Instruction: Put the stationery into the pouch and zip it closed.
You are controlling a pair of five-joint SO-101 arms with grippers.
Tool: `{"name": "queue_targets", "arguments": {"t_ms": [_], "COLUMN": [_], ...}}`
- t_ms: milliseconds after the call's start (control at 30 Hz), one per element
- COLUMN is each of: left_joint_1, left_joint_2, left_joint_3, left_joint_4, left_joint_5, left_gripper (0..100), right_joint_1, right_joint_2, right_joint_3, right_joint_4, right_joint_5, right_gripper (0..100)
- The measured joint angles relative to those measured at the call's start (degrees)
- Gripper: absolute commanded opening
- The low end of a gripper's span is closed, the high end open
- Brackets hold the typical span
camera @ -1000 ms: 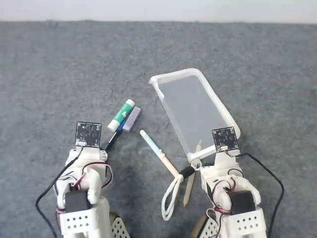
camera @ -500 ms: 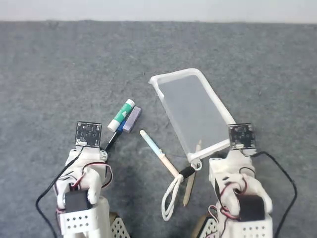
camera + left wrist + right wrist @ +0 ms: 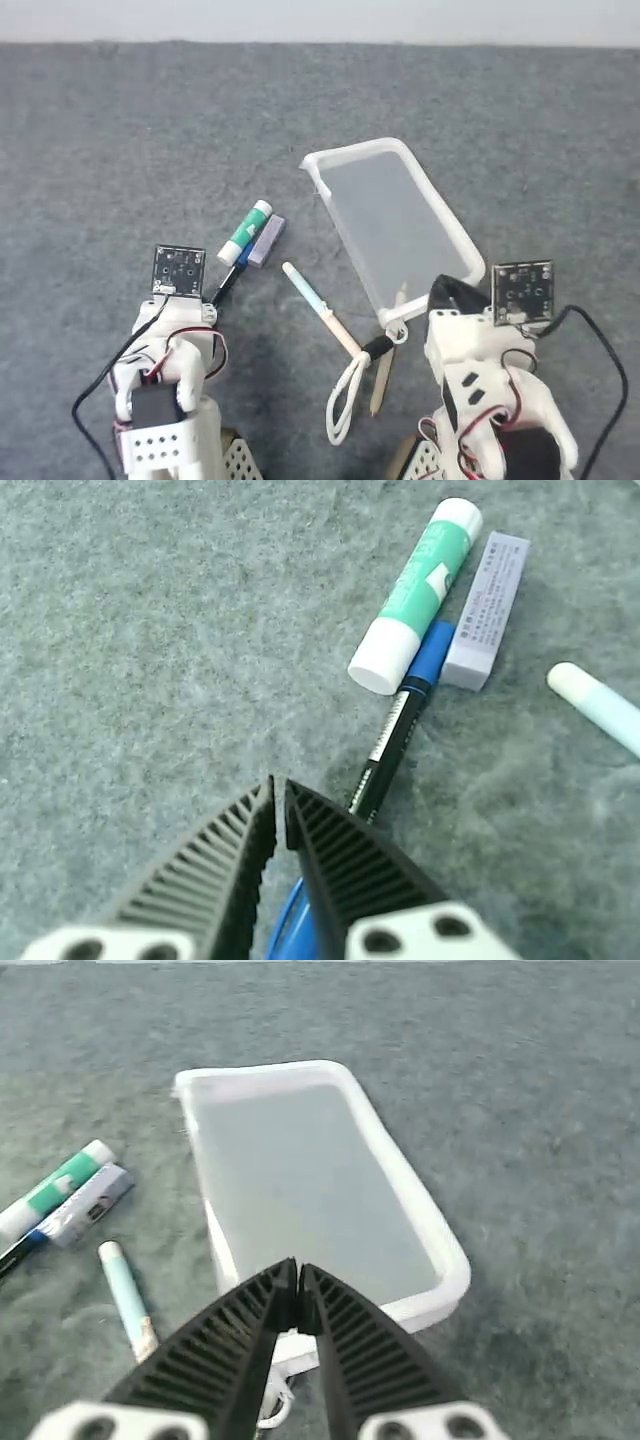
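Your left arm (image 3: 175, 345) sits at 7 o'clock in the high view and your right arm (image 3: 490, 380) at 5 o'clock, both over the grey surface (image 3: 120, 130). The left arm's jaws are clenched, with nothing between them, just short of the black barrel of a marker (image 3: 390, 750). The right arm's jaws are likewise pressed together and empty, poised above the near end of the pouch (image 3: 400, 225). That pouch, translucent with a white rim, lies flat just off centre toward 3 o'clock, its long axis running from 11 to 5 o'clock; you cannot tell whether its zip is open. At 9 o'clock of the pouch a green-and-white glue stick (image 3: 245, 233) lies side by side with a lilac eraser (image 3: 266, 241), and the marker's blue end pokes in between them. A pastel pen (image 3: 320, 307), pale blue with a tan lower half, lies apart at 7 o'clock of the pouch. A tan pencil (image 3: 380, 385) lies at 6 o'clock, its far tip overlapping the pouch's near corner; inside or underneath, you cannot tell. A white cord loop (image 3: 343, 400) trails from that corner across the surface.
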Motion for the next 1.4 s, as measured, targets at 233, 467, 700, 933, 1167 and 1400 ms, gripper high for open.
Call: {"name": "queue_targets", "arguments": {"t_ms": [233,467,700,933,1167,1400], "left_joint_1": [0.0,0.0,0.0,0.0,-0.4,-0.4], "left_joint_2": [0.0,0.0,0.0,0.0,0.0,0.0], "left_joint_3": [0.0,0.0,0.0,0.0,0.0,0.0], "left_joint_4": [0.0,0.0,0.0,0.0,0.0,0.0], "left_joint_5": [0.0,0.0,0.0,0.0,0.0,-0.1], "left_gripper": [1,1,1,1,1,1], "right_joint_1": [-4.0,-10.6,-13.8,-18.3,-25.1,-26.4], "right_joint_2": [11.3,31.1,42.8,53.2,62.1,73.8], "right_joint_3": [-4.0,-7.6,-7.6,-7.6,-10.7,-13.4], "right_joint_4": [0.7,0.0,-3.7,-5.3,-5.5,-9.1], "right_joint_5": [-3.3,-6.0,-6.4,-12.6,-17.1,-19.3], "right_gripper": [0.6,0.7,2.6,23.7,23.8,23.8]}}
